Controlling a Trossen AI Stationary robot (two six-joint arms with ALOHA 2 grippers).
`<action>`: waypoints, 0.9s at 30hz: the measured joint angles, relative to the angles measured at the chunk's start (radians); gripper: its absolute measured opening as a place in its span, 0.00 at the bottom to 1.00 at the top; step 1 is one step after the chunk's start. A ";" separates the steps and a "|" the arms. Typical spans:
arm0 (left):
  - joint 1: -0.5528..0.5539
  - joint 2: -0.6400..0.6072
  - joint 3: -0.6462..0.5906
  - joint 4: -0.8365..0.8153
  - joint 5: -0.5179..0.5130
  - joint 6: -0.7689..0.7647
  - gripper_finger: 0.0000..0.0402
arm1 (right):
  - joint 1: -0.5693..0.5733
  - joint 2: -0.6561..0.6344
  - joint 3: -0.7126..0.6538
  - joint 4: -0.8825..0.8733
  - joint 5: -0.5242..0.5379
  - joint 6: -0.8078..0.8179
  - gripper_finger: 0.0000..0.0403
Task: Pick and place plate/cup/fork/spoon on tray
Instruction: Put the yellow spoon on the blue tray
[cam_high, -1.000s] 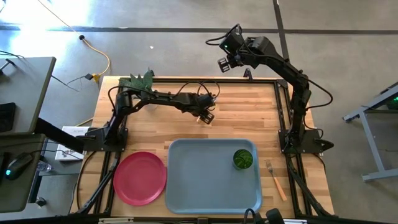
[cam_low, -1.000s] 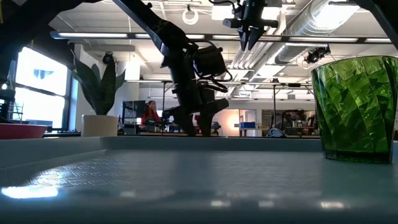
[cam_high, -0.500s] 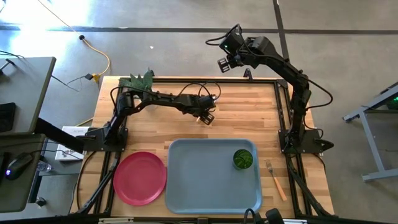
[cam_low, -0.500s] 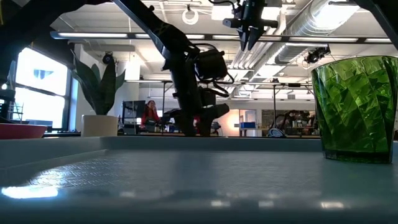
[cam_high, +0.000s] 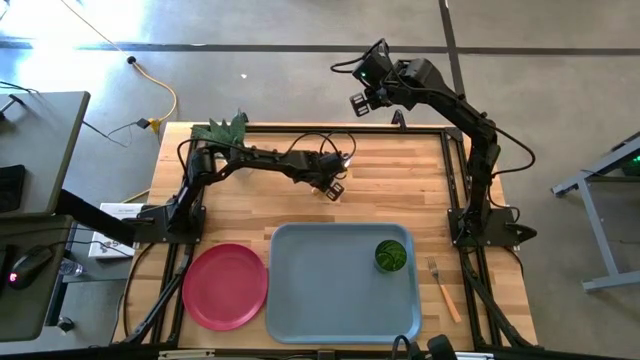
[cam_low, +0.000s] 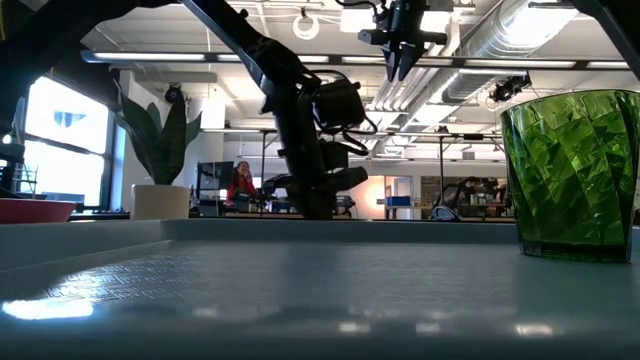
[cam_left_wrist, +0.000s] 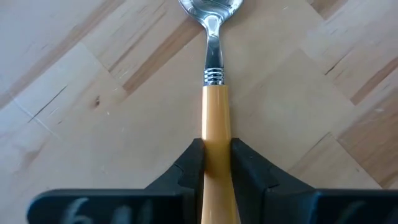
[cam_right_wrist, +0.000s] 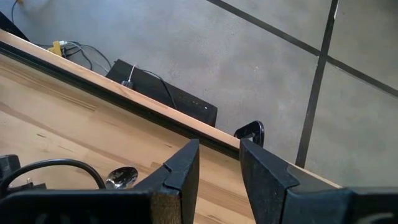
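The spoon (cam_left_wrist: 211, 74), with a silver bowl and an orange-yellow handle, lies flat on the wooden table at the middle far side. My left gripper (cam_high: 333, 189) is down on it and shut on its handle. My right gripper (cam_high: 361, 101) hangs open high above the table's far edge and touches nothing. The green cup (cam_high: 391, 255) stands upright on the blue-grey tray (cam_high: 300, 300), at its far right. The pinkish-red plate (cam_high: 225, 285) lies on the table to the left of the tray. To the right of the tray lies the fork (cam_high: 443, 288). My left gripper pinches the spoon's orange-yellow handle (cam_left_wrist: 216, 134) between its two fingers, which stand against its two long sides some way behind the metal neck. The fingers come from above and point down. The spoon lies flat on the table, its bowl (cam_left_wrist: 211, 6) pointing away from the fingers.
A white pot with a green plant (cam_high: 222, 130) stands at the table's far left corner, beside the left arm's base. Bare wood lies between the tray's far rim (cam_high: 340, 228) and my left gripper.
My left gripper has shut on the spoon's handle: in the low view its spread fingers have come together, down at the table. The spoon has stayed where it lay.
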 joint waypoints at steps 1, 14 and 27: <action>0.000 0.000 0.000 -0.002 0.004 -0.001 0.11 | 0.000 0.000 0.000 0.000 0.000 0.000 0.27; -0.002 -0.059 -0.008 -0.081 0.086 -0.011 0.11 | 0.000 0.000 0.000 0.002 0.000 -0.004 0.27; -0.023 -0.129 -0.004 -0.179 0.128 -0.108 0.12 | 0.000 0.000 0.000 0.017 0.000 -0.048 0.27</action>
